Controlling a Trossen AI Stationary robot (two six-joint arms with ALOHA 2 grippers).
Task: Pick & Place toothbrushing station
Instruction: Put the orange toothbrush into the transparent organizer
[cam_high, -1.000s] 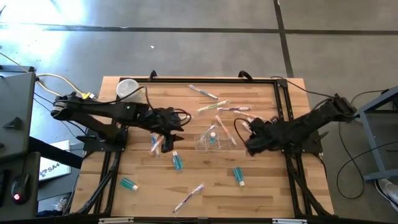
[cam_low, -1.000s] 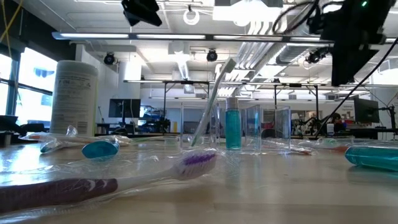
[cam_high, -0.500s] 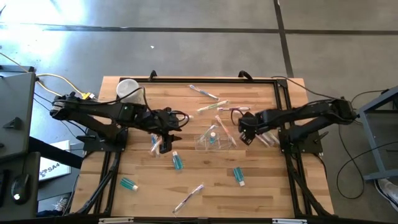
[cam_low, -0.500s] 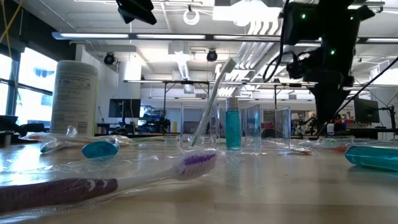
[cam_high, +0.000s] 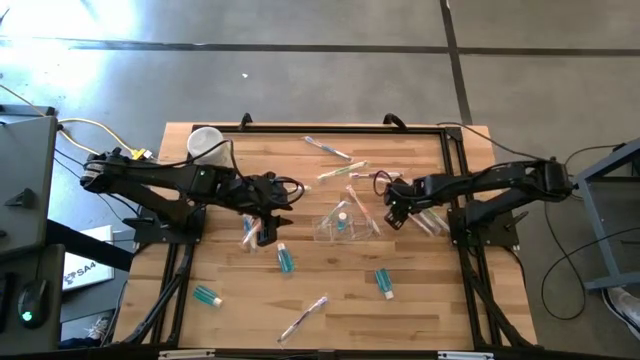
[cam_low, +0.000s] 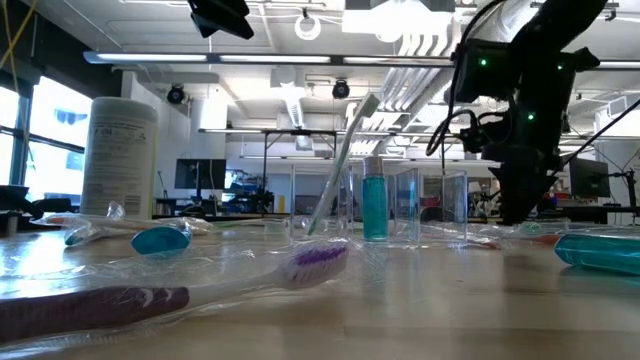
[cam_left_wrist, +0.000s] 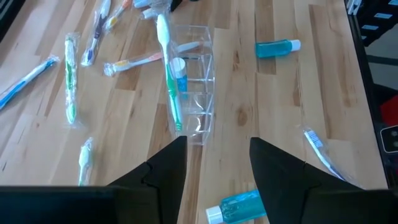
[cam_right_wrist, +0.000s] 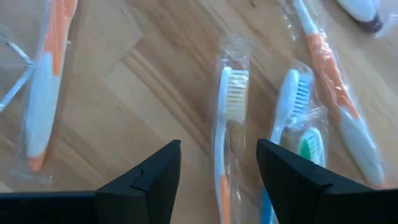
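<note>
The toothbrushing station (cam_high: 345, 225) is a clear boxy holder standing on its base mid-table. A green-white toothbrush (cam_left_wrist: 169, 74) leans in it, and a small blue tube (cam_low: 375, 205) stands in it. It also shows in the low view (cam_low: 405, 205) and the left wrist view (cam_left_wrist: 194, 87). My left gripper (cam_high: 268, 232) is open and empty, left of the holder and high above the table (cam_left_wrist: 217, 162). My right gripper (cam_high: 392, 212) is open, low over the table right of the holder. Its fingers stand on either side of a wrapped orange-white toothbrush (cam_right_wrist: 225, 124).
A white cylindrical tub (cam_high: 205, 143) stands at the far left corner. Several wrapped toothbrushes lie behind and right of the holder (cam_high: 340, 170). Another lies near the front edge (cam_high: 303, 318). Blue tubes (cam_high: 285, 260), (cam_high: 207, 295), (cam_high: 384, 283) lie on the near half.
My right gripper has gone toward the table's far edge and down, from beside the holder's near right corner to low over the wrapped toothbrushes right of it. It has stayed open. The holder has not moved.
</note>
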